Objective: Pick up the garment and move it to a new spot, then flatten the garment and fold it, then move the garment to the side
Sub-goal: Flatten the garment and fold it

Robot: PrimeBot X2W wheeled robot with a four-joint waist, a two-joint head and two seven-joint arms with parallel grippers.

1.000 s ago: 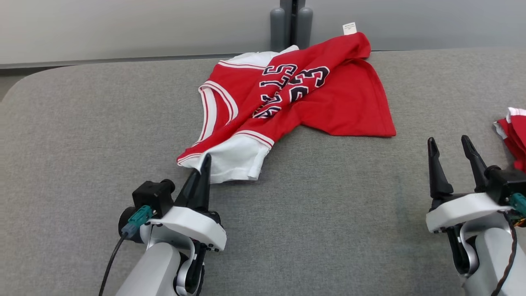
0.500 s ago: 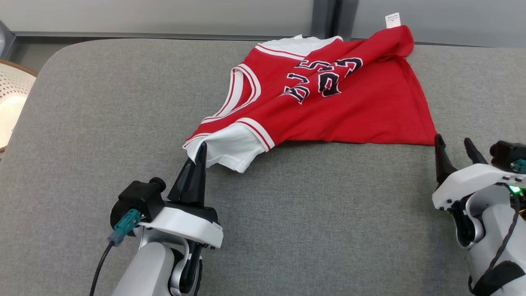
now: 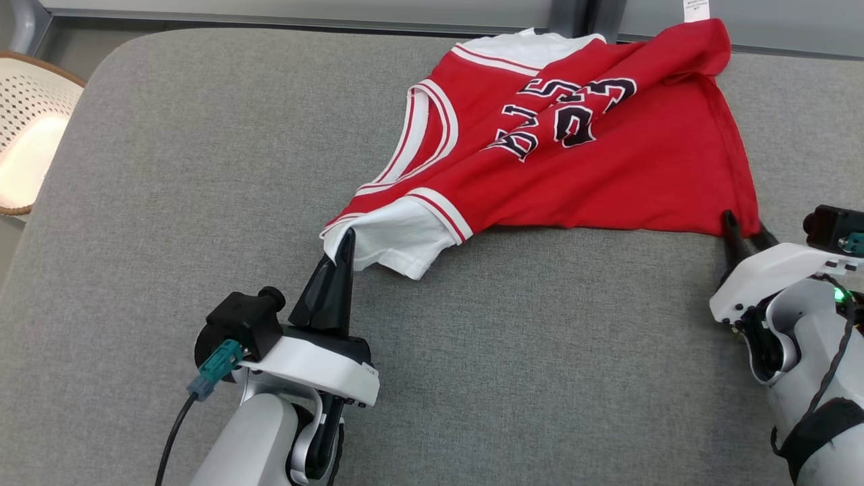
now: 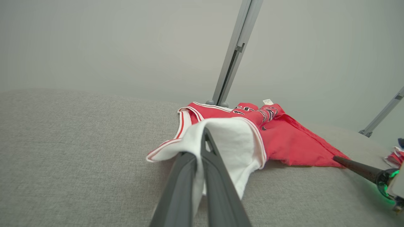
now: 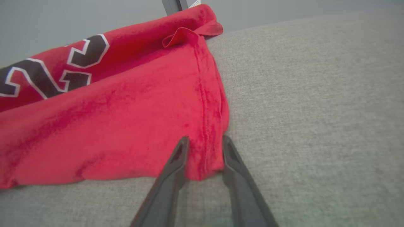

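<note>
Grey padded tabletop beneath both arms, with a pale wall behind. We see the garment, a red jersey with white sleeves, lying crumpled across the far middle of this surface, its numerals creased and its far edge bunched. The left gripper has its jaws pressed together on the edge of the white sleeve, which drapes over the fingers in the left wrist view. The right gripper stands with its jaws apart, one finger on each side of the red hem corner; cloth lies between them but, as we judge, is not yet pinched. We take the step in hand to be securing this second hold before the lift. To do it well, we would seat the corner deep between the fingers, catch both layers at the seam, then close firmly. Both arms should afterwards rise together and spread apart, so that the cloth hangs taut and lands flat instead of dragging folds across the table.
</note>
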